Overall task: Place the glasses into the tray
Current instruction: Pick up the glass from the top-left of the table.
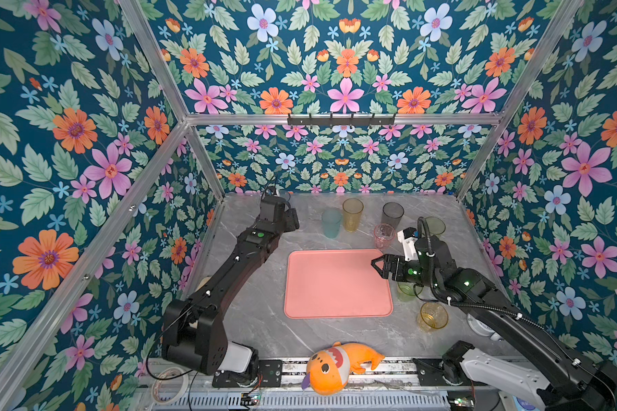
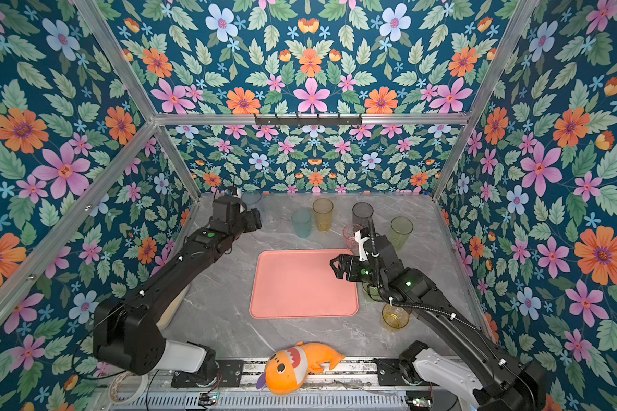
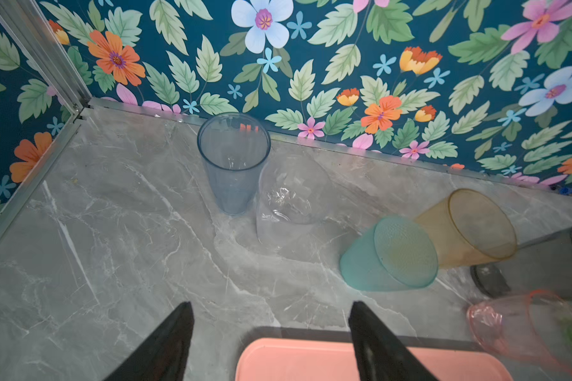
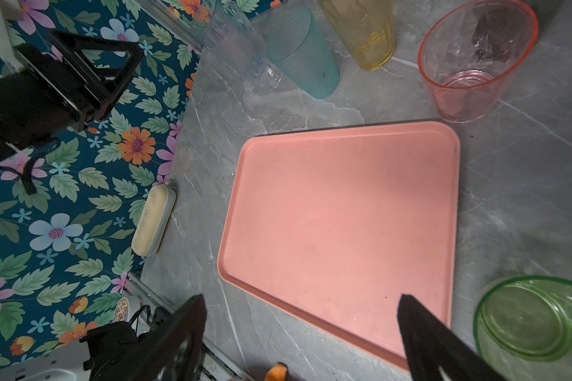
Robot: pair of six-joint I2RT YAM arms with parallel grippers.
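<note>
1. Tray (image 1: 337, 284) lay flat mid-table (image 1: 257, 320). All 9 glasses stood upright on the table, off the tray.
2. Far row, left to right:
   - Blue-grey glass (image 3: 233, 165) in the far left corner.
   - Clear glass (image 3: 288, 198) just beside it; couldn't tell if they touched.
   - Teal glass (image 1: 331, 222).
   - Amber glass (image 1: 352, 213).
   - Smoke glass (image 1: 392, 213).
   - Tall green glass (image 2: 401, 229).
3. Pink glass (image 1: 384, 235) stood nearer than that row, just off the tray's far right corner.
4. Short green glass (image 4: 525, 323) sat just right of the tray, under the right arm and mostly hidden in both top views. Yellow glass (image 1: 432, 316) stood nearer, by the tray's near right corner.
5. Left gripper (image 3: 269, 308) was raised at far left with its jaws spread and nothing between them. The blue-grey and clear glasses were ahead of it, well apart from the jaws.
6. Right gripper (image 1: 378, 267) hung over the tray's far right corner, pointing left, with its jaws spread wide and holding nothing.
7. Orange plush (image 1: 339, 366) lay on the near edge. Beige dish (image 4: 152, 221) lay at the left edge.
</note>
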